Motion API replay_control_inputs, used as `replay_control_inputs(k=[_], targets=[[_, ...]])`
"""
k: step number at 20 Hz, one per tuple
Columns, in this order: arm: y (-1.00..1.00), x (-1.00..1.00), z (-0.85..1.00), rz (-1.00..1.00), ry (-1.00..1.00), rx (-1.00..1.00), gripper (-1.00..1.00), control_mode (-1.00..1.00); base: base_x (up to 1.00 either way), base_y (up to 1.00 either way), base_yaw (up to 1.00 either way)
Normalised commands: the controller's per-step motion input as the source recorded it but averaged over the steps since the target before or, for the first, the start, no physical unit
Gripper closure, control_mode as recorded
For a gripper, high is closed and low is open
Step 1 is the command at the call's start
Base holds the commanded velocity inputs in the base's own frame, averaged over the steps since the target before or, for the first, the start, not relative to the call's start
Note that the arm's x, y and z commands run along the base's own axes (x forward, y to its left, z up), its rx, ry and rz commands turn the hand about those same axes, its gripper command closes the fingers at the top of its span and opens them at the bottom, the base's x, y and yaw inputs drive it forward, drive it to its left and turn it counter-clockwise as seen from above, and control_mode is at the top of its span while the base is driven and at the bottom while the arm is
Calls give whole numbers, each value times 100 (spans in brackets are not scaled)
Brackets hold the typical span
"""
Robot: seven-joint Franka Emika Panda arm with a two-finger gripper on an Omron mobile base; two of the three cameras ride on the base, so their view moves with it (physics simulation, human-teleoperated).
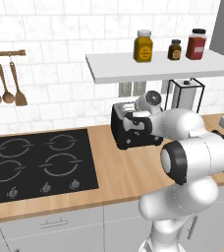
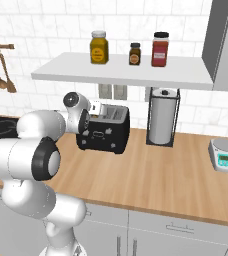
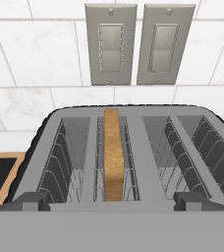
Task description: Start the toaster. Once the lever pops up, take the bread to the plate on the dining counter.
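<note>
The black four-slot toaster (image 3: 133, 147) sits below my hand, seen from above. One tan bread slice (image 3: 113, 157) stands on edge in the second slot from the left; the other slots hold nothing. My gripper (image 3: 112, 201) hovers just over the toaster's near edge, open, its two dark fingertips (image 3: 31, 199) spread wide to either side of the bread's slot. From the base, the toaster (image 1: 133, 133) (image 2: 106, 134) stands on the wood worktop against the tiled wall, with the gripper (image 1: 132, 119) (image 2: 92, 114) right at its top. The plate and the dining counter are out of view.
A black hob (image 1: 35, 165) lies left of the toaster. A white shelf (image 2: 121, 72) with three jars hangs just above it. A paper towel holder (image 2: 162, 117) and a kitchen scale (image 2: 226, 155) stand to the right. Two wall switches (image 3: 136, 44) sit behind the toaster.
</note>
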Motion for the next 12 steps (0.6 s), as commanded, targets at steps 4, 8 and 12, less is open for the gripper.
replay_control_inputs(k=[4, 8, 12], targets=[[0, 0, 0, 0, 0, 0, -100, -100, 0, 0, 0], [0, 0, 0, 0, 0, 0, -100, -100, 0, 0, 0], [0, 0, 0, 0, 0, 0, -100, -100, 0, 0, 0]])
